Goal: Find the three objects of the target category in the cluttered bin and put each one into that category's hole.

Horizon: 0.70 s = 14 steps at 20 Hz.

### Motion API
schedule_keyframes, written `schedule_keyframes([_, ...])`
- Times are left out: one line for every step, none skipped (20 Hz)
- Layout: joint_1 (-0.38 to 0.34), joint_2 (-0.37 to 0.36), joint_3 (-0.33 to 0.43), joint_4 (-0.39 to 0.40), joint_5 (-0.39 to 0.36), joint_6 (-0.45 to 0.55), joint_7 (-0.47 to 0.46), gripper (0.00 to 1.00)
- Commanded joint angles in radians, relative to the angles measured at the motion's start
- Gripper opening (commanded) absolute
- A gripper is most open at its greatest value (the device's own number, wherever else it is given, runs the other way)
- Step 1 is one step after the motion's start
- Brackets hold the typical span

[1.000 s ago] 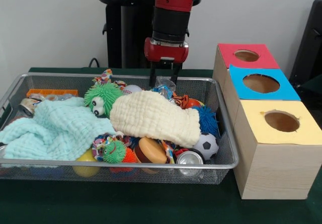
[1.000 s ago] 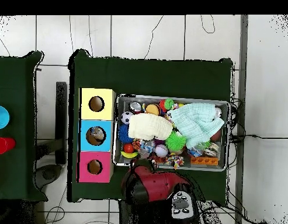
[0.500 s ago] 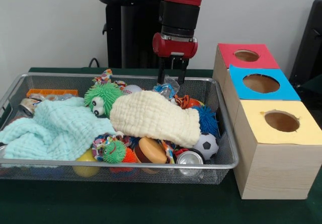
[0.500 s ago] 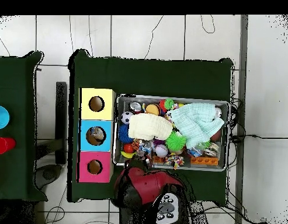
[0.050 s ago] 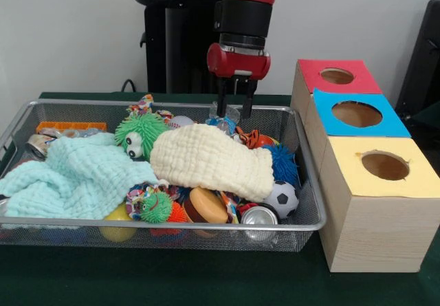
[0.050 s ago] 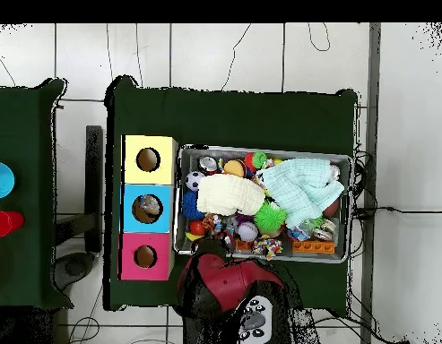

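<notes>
Clutter fills a wire mesh bin (image 5: 14,130) on a dark green table (image 5: 206,285), front view, left to right: an orange block (image 5: 71,126) at the far left rim, a mint cloth (image 5: 72,175) heaped over the left half, a green spiky toy with eyes (image 5: 139,133), a cream cloth (image 5: 210,160) across the middle, then a blue spiky ball (image 5: 283,163), a small soccer ball (image 5: 281,198) and a can (image 5: 259,216) against the right and near rims. Above the far rim hangs the gripper (image 5: 234,109), its two fingers mostly open, empty, just over a crinkled wrapper (image 5: 223,122). Open table lies before and behind the bin. To the right stand three boxes, tops red (image 5: 364,79), blue (image 5: 392,124) and yellow (image 5: 419,179), each with a round hole. The overhead view adds white floor tiles around the table, cables, and a second green table (image 6: 27,179) at left carrying a blue disc (image 6: 0,179) and a red object (image 6: 4,221).
</notes>
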Motion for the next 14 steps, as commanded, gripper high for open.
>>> schedule_keyframes([-0.01, 0.027, 0.014, -0.124, -0.043, -0.112, 0.07, 0.0])
schedule_keyframes([-0.008, 0.029, 0.01, -0.123, -0.043, -0.126, 0.07, 0.0])
schedule_keyframes([-0.006, 0.03, 0.009, -0.122, -0.043, -0.128, 0.071, 0.0])
schedule_keyframes([-0.007, 0.03, 0.009, -0.123, -0.042, -0.127, 0.071, 0.0])
schedule_keyframes([-0.007, 0.031, 0.008, -0.123, -0.043, -0.134, 0.07, 0.0])
schedule_keyframes([-0.006, 0.033, 0.005, -0.124, -0.04, -0.139, 0.071, 0.0])
schedule_keyframes([-0.006, 0.034, 0.005, -0.123, -0.04, -0.141, 0.071, 0.0])
schedule_keyframes([-0.007, 0.034, 0.004, -0.124, -0.039, -0.14, 0.071, 0.0])
schedule_keyframes([-0.008, 0.034, 0.005, -0.123, -0.04, -0.139, 0.071, 0.0])
schedule_keyframes([-0.01, 0.032, 0.009, -0.122, -0.04, -0.13, 0.073, 0.0])
schedule_keyframes([-0.012, 0.029, 0.011, -0.121, -0.041, -0.125, 0.074, 0.0])
schedule_keyframes([-0.017, 0.015, 0.019, -0.113, -0.038, -0.087, 0.077, 0.0])
schedule_keyframes([-0.016, 0.007, 0.018, -0.11, -0.033, -0.054, 0.074, 0.0])
schedule_keyframes([-0.015, 0.0, 0.016, -0.107, -0.027, -0.021, 0.07, 0.0])
